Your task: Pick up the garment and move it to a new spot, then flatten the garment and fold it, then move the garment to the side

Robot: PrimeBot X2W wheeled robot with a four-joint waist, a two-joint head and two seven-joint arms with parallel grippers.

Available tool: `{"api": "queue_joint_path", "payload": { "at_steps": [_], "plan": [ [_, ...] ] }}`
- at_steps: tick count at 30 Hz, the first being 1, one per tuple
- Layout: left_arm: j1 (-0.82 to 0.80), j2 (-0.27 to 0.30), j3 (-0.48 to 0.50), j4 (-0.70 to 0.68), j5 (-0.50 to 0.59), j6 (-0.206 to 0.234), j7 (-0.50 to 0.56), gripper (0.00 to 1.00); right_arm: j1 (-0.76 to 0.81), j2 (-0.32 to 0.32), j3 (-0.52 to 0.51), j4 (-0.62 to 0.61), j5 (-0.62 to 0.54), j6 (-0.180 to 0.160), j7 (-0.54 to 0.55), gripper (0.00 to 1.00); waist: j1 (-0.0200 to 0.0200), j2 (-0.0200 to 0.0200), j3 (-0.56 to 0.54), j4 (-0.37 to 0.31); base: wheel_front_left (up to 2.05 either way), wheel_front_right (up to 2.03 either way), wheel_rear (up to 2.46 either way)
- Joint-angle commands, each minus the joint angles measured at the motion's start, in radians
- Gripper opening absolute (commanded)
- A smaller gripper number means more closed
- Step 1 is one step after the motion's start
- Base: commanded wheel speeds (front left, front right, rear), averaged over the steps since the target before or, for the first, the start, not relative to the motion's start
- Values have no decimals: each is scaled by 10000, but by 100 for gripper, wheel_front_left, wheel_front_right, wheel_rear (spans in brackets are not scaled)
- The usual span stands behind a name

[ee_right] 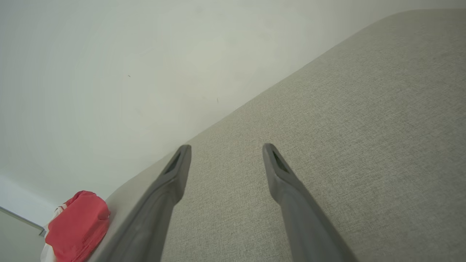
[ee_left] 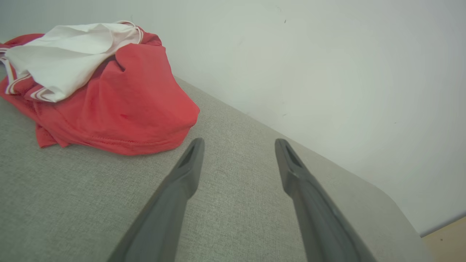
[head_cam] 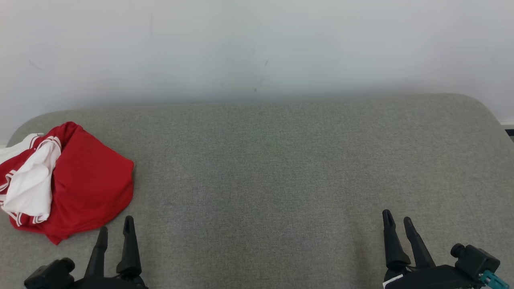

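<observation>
Red-and-white garment [head_cam: 80, 180] lies bunched at the left end of the grey worktop [head_cam: 281, 160], just ahead of the left pincer [head_cam: 116, 224], which gapes empty, as does the right pincer [head_cam: 396, 216] well apart from it, the 2 presumably poised for the first pick-up.

High head, low wrists — garment [head_cam: 92, 180] shared

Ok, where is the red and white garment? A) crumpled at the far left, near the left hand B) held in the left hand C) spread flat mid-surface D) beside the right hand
A: the garment lies bunched at the left end of the grey surface, just beyond the open left hand.
</observation>
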Motion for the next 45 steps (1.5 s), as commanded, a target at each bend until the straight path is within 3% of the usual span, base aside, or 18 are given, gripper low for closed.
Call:
{"api": "queue_joint_path", "payload": {
  "at_steps": [1, 17, 45],
  "plan": [
    [-5, 95, -28, -164, 426, 63, -134, 100, -25, -38, 47, -94, -530, -11, -112, 100, 0, 0, -5, 7, 0, 0, 0],
    [179, 201, -218, -254, 2114, 267, -550, 100, 146, -32, 78, -272, -2596, -13, -531, 100, 0, 0, -48, 69, 0, 0, 0],
    [233, 359, -337, 2, 3726, 297, -677, 100, 392, -35, -39, -607, -4869, -18, -892, 100, 0, 0, -147, 206, 0, 0, 0]
  ]
}}
